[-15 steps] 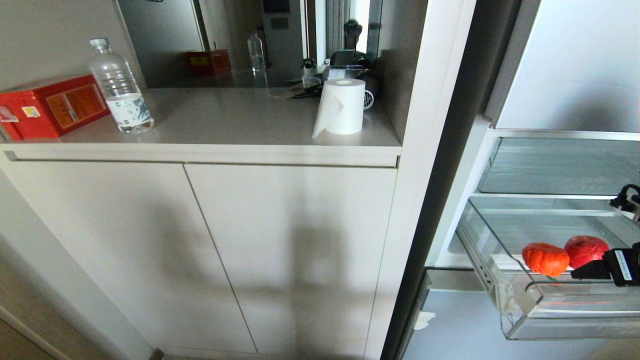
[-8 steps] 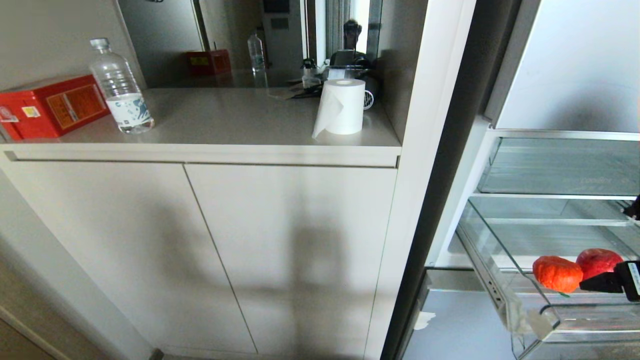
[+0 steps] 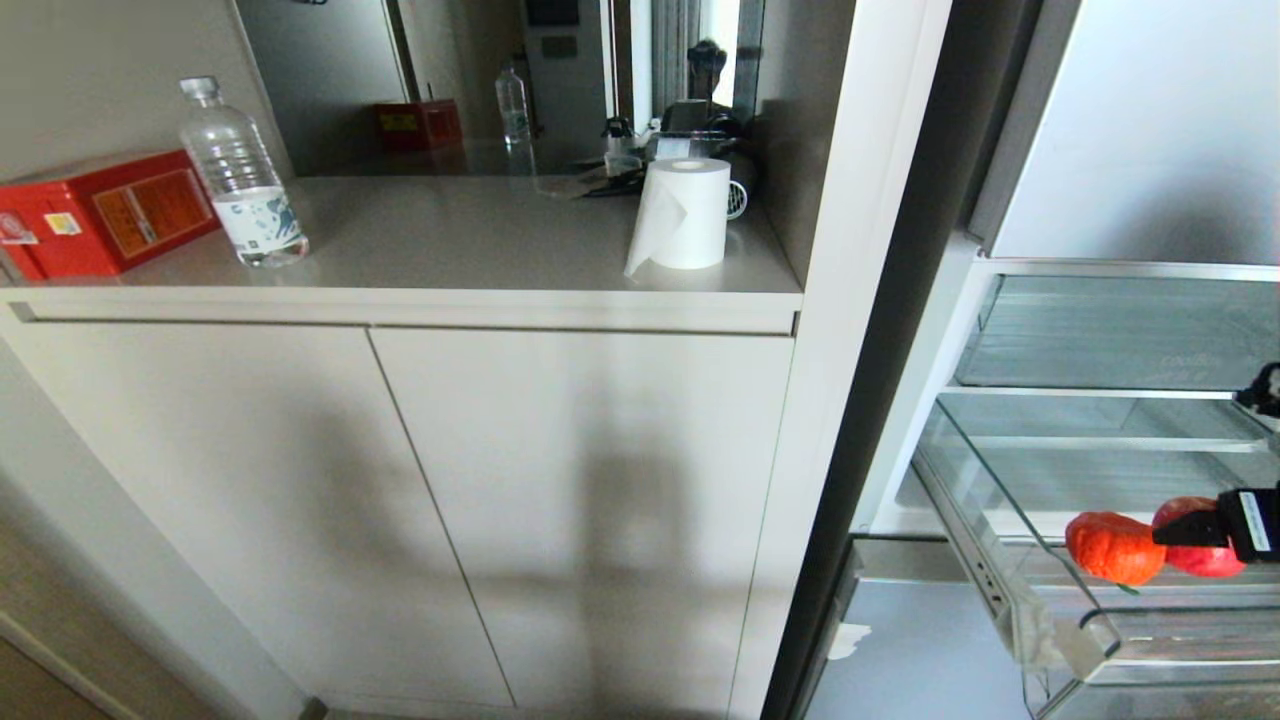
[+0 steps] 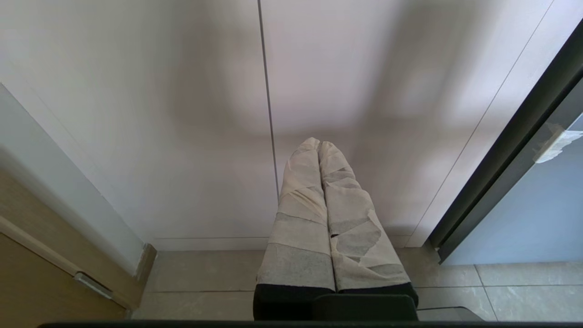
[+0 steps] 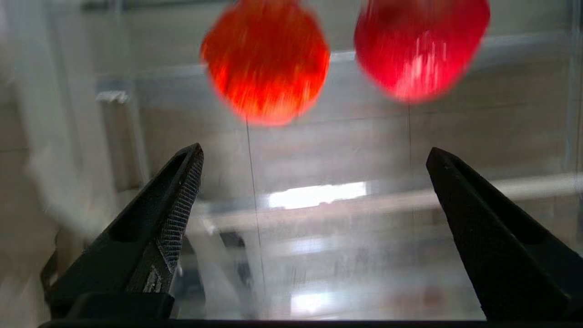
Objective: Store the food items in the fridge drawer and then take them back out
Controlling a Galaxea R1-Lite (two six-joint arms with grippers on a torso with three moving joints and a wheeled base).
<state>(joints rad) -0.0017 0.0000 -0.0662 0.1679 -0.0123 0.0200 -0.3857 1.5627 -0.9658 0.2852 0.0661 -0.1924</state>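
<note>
The clear fridge drawer [image 3: 985, 520] stands pulled out at the right edge of the head view. Two food items lie in it side by side: a ribbed orange one [image 3: 1113, 547] and a smooth red one [image 3: 1205, 558]. A black finger of my right gripper crosses in front of the red one. In the right wrist view the right gripper [image 5: 314, 152] is open wide above the drawer's clear floor [image 5: 319, 237], with nothing between its fingers. The orange item [image 5: 266, 64] and the red item [image 5: 419, 45] lie just beyond its tips. My left gripper [image 4: 319, 145], with taped fingers, hangs shut low before the cabinet.
A counter on the left carries a red box [image 3: 100, 210], a water bottle [image 3: 240, 175] and a paper roll [image 3: 685, 212]. White cabinet doors [image 3: 450, 500] stand below it. Another clear shelf bin [image 3: 1120, 330] sits above the drawer, and a blue-grey panel [image 3: 920, 650] below.
The drawer has slid farther out, carrying both food items toward me. Since then the right gripper's finger has risen and now covers part of the red item. The left arm has not moved.
</note>
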